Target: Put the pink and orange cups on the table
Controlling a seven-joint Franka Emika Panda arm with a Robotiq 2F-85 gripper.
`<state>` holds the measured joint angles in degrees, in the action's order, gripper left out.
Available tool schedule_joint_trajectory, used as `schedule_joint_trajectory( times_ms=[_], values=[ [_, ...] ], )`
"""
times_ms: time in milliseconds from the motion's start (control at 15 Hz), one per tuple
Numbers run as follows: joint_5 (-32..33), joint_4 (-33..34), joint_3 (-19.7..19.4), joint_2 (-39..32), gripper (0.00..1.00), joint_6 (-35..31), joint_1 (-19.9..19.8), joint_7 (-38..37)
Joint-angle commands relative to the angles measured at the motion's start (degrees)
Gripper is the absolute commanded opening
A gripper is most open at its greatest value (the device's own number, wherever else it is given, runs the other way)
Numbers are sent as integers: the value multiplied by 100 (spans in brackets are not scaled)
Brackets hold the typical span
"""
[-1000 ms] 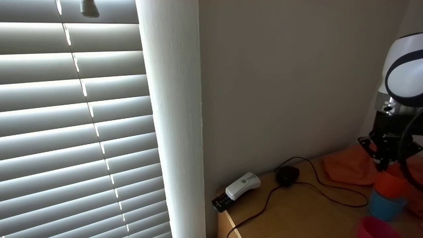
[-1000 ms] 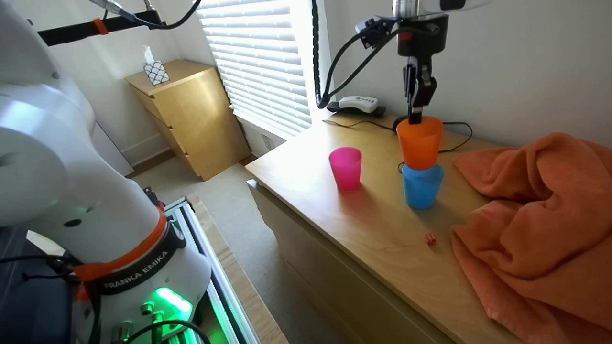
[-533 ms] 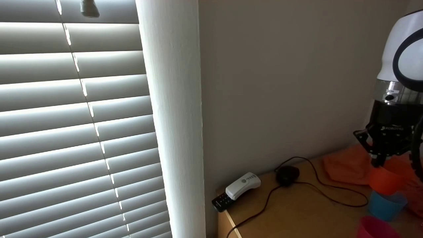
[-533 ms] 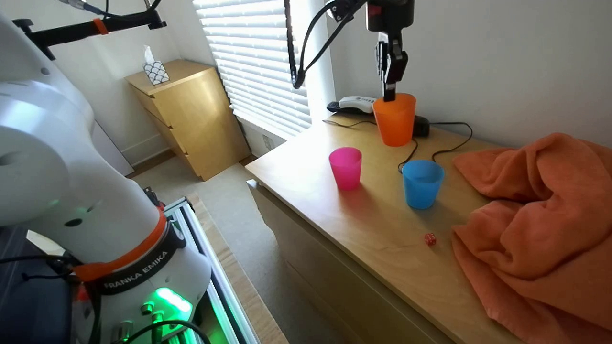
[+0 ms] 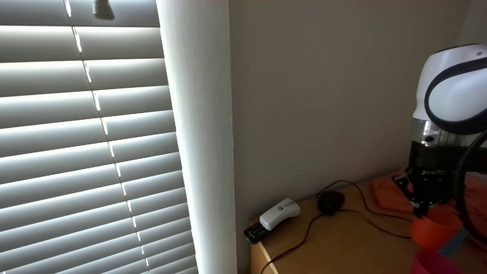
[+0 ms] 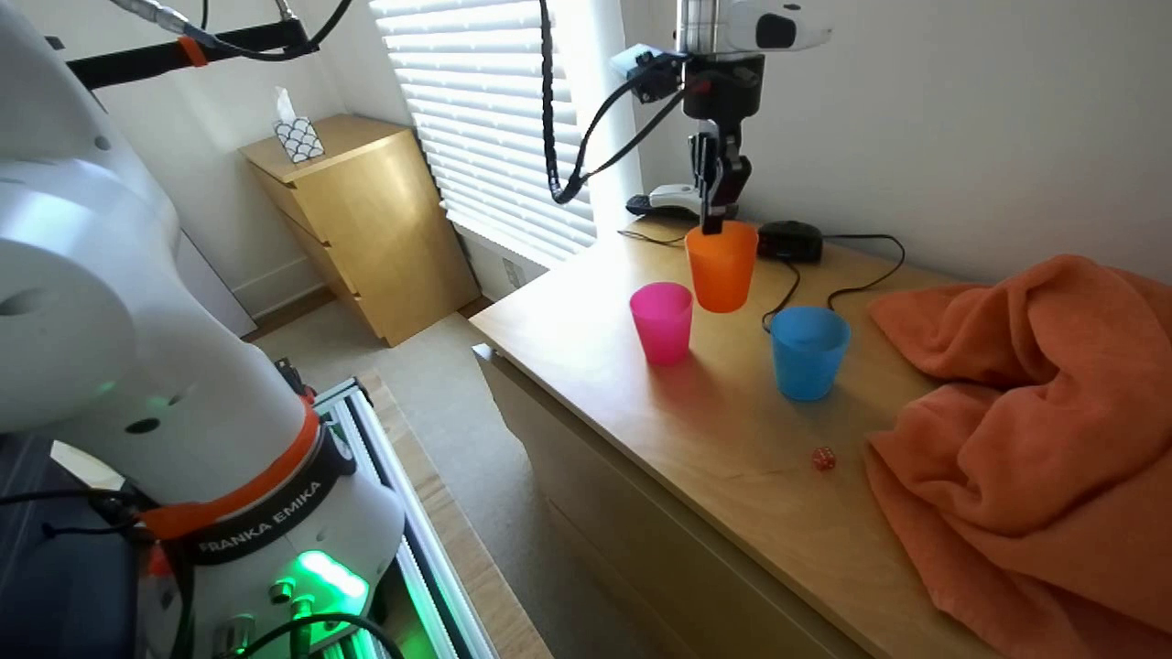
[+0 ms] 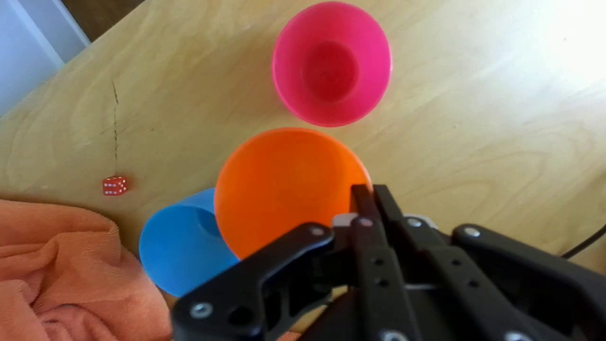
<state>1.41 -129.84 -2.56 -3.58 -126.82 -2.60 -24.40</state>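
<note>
Hand (image 7: pixel 373 190) pinched near-closed on rim of orange cup (image 6: pixel 723 275) | cup seemingly above surface (image 6: pixel 732 412), near upright pink cup (image 6: pixel 663 328) | likely light, slick, flexible plastic: grip one wall at rim, gently

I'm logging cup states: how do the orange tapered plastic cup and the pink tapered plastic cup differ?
The orange tapered plastic cup has its rim pinched by the black gripper; the pink tapered plastic cup stands ungripped on the wooden table. In the wrist view, the orange cup's mouth looks larger than the pink cup's. Both have their mouths facing up.
</note>
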Motion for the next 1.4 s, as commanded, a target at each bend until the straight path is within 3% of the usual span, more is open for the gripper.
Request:
schedule_joint_trajectory(
  times_ms=[0, 1133, 1200, 1333],
  values=[
    [-72, 43, -46, -349, 1, -312, -6, 381],
    [117, 324, -249, -1143, 1, -497, 38, 590],
    [94, 329, -247, -1148, 29, -486, 37, 585],
    [52, 342, -239, -1144, 35, -454, 33, 602]
  ],
)
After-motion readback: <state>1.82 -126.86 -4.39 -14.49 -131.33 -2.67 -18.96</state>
